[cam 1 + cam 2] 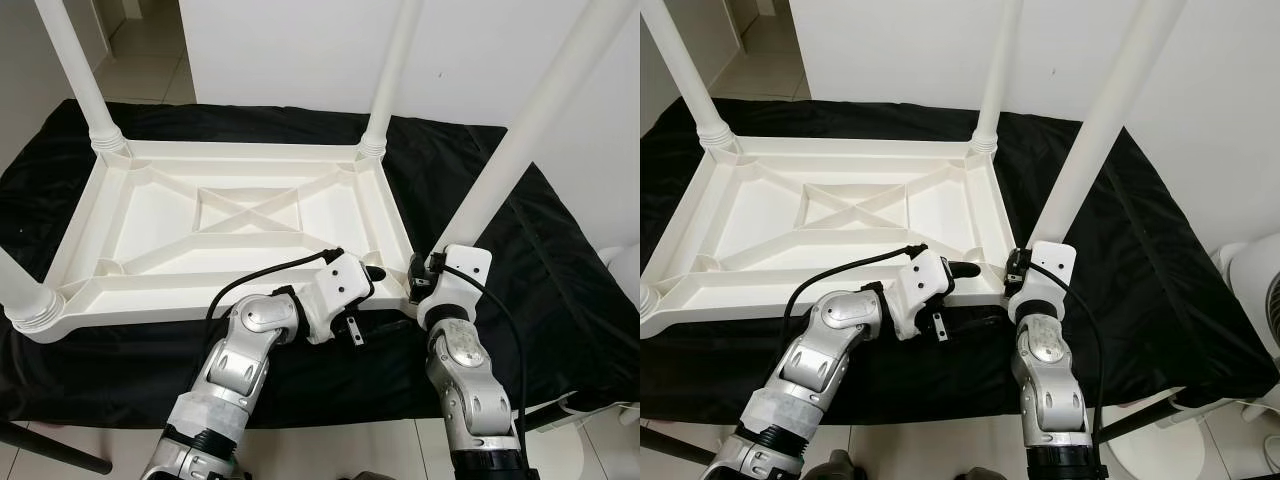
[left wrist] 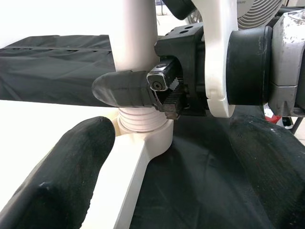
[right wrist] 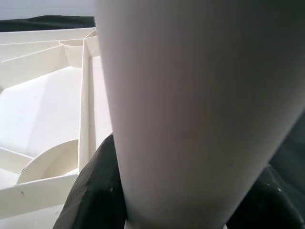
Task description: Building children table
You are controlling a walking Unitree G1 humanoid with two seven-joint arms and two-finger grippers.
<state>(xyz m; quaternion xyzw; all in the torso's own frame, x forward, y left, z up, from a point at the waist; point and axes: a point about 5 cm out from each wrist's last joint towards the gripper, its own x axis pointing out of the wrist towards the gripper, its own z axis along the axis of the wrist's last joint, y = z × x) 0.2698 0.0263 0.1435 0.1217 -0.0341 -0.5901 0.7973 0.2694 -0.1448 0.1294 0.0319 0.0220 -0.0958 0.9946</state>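
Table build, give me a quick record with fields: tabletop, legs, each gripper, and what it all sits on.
tabletop: white tabletop lying upside down, ribs showing
legs: four white legs standing up from the corners
right gripper: right gripper shut on the near right leg at its base
left gripper: left gripper open beside the same corner
surface: black cloth

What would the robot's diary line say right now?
right gripper: clamped on table leg | left gripper: open beside leg base | tabletop: upside down
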